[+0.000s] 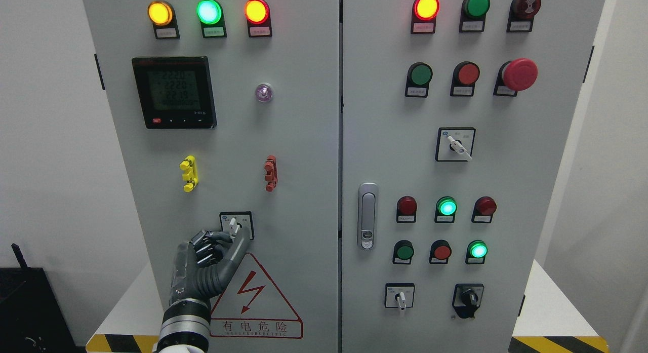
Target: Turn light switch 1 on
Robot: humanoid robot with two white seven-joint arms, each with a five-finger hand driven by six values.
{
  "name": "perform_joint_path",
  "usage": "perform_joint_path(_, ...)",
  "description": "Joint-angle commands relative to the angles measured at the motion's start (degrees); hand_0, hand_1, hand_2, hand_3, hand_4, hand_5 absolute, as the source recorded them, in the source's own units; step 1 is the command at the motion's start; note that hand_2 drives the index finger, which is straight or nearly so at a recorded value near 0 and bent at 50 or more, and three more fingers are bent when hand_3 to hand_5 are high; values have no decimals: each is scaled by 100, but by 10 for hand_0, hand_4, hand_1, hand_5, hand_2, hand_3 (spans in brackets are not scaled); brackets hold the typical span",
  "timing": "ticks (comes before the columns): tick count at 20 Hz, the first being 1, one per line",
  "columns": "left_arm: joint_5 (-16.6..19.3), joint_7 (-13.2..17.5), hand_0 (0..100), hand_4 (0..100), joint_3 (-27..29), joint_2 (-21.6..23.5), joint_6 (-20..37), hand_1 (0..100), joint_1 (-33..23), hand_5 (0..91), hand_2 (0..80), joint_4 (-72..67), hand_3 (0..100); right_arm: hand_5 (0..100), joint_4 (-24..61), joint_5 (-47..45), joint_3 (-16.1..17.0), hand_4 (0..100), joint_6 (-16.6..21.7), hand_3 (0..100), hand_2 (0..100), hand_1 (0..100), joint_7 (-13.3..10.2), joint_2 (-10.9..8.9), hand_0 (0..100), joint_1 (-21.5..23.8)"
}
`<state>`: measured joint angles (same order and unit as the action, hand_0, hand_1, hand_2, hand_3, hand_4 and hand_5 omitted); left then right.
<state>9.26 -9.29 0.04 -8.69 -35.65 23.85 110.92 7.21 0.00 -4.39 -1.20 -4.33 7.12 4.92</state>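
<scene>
While left robot hand [212, 251] is reaching up from lower left, fingers [205, 241] are curling, thumb [238, 249] stretching to rotary switch [236, 225] on left cabinet door [304, 165], low, just above warning triangle [255, 300]. Thumb tip lying at switch lever, contact or grip hard to tell. Lever standing roughly upright, so switch likely not turned. Arm is coming from below, probably keeping lever visible and leaving room to twist. Right robot hand not showing.
</scene>
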Motion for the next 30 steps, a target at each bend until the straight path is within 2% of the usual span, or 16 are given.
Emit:
perform_joint_path(1,5,7,163,895,189,-1,-47,657,14,756,585,-44,908,0,0,-141,0,0,-3,0,0,0,3,0,0,0)
perform_joint_path(11,5,7,228,895,189,-10,-92,645,58,760,587,-53,911,0,0,-141,0,0,-3,0,0,0,3,0,0,0)
perform_joint_path(27,-3,7,243,895,189,-10,-92,623,93,762,592,-53,912,0,0,-141,0,0,-3,0,0,0,3,0,0,0)
perform_joint_path(30,-3,7,279,895,189,-10,-92,618,93,762,593,-53,912,0,0,-141,0,0,-3,0,0,0,3,0,0,0)
